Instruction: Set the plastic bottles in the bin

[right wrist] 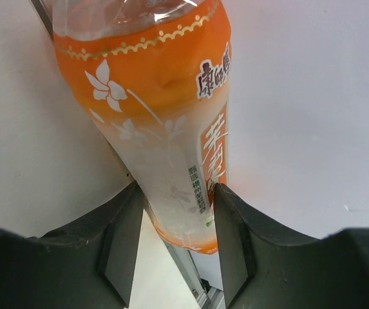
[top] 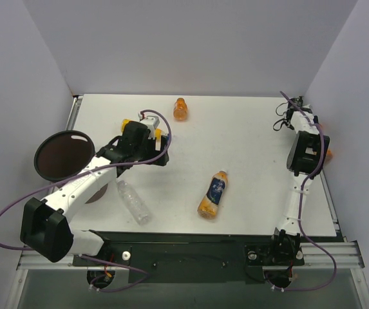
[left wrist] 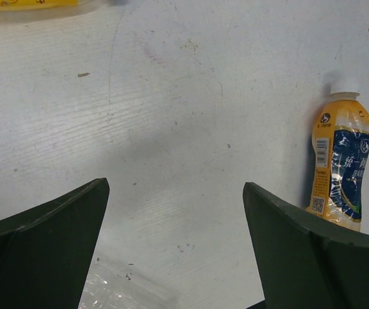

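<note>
My right gripper (right wrist: 174, 219) is shut on an orange plastic bottle (right wrist: 165, 122) with a white flower label, at the table's right edge (top: 328, 154). My left gripper (left wrist: 174, 193) hangs open and empty over the table, left of centre (top: 142, 143). To its right lies a blue-labelled orange bottle (left wrist: 342, 164), seen mid-table (top: 213, 194) from above. A clear bottle (top: 132, 201) lies by the left arm, and a squat orange bottle (top: 181, 108) stands at the back. A yellow bottle (left wrist: 29, 4) shows at the left wrist view's top edge. The dark-brown bin (top: 60, 154) stands at the far left.
Grey walls close in the table on the left, back and right. The right arm (top: 300, 187) runs along the right edge beside a metal rail (top: 331, 206). Purple cables (top: 4, 219) loop off the left arm.
</note>
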`<state>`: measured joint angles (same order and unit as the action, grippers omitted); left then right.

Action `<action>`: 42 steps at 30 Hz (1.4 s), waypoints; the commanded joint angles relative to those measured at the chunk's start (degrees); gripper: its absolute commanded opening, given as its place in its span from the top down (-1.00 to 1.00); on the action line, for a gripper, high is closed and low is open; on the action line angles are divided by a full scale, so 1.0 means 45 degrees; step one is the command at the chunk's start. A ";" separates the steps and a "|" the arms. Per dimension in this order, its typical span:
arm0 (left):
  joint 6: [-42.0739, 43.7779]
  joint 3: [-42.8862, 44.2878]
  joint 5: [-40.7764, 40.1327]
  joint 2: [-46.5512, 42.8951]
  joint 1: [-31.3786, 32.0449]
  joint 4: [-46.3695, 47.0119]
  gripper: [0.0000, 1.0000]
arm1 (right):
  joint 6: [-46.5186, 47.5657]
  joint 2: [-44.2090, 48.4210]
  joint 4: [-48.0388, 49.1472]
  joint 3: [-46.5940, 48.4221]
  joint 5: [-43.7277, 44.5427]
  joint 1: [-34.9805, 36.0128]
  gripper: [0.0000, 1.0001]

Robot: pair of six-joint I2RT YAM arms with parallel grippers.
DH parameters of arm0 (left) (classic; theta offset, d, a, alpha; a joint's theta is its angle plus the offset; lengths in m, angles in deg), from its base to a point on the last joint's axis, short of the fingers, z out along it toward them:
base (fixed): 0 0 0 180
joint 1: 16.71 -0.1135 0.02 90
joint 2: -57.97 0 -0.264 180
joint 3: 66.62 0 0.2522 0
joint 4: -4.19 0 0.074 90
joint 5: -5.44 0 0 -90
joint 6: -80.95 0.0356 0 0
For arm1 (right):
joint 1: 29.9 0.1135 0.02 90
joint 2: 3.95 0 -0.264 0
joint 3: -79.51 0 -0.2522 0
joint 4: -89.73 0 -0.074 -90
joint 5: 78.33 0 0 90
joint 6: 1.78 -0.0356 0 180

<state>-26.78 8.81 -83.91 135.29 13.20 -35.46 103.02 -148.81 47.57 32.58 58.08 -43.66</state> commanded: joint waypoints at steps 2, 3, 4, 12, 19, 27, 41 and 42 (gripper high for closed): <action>-0.0238 0.0593 0.0325 0.0103 0.0052 0.0441 -0.95 | -0.0673 0.1290 0.0060 -0.0828 0.0426 0.0205 1.00; -0.0315 0.0593 0.0364 0.0064 0.0052 0.0441 -0.95 | -0.0596 0.1447 0.0158 -0.1119 0.0563 0.0245 1.00; -0.0374 0.0573 0.0365 -0.0013 0.0052 0.0421 -0.95 | -0.0460 0.1835 0.0507 -0.1276 0.0874 0.0342 1.00; -0.0863 -0.0948 0.0190 -0.1203 0.0052 0.1006 -0.95 | -0.0478 0.4940 0.1624 -0.3853 0.0624 0.0752 1.00; 0.0424 -0.0249 -0.2738 -0.1694 0.0013 -0.0728 -0.95 | -0.1061 0.7285 0.0885 -0.4502 -0.0781 0.1786 1.00; -0.0723 0.1099 -0.2490 -0.1480 -0.0748 -0.1395 -0.95 | -0.3581 0.8398 -0.1618 -0.4534 -0.2949 0.3642 1.00; -0.1312 0.1629 -0.2194 -0.1068 -0.1061 -0.2214 -0.94 | -0.8659 1.0569 0.1622 -0.8387 -1.0192 0.5987 1.00; -0.1351 0.1570 -0.2136 -0.1146 -0.1100 -0.2274 -0.95 | -0.9300 1.0589 0.2378 -0.8503 -1.0854 0.6045 1.00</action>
<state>-31.61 13.79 -94.67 130.94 9.03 -43.48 71.42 -104.59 50.10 -4.90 19.79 -17.23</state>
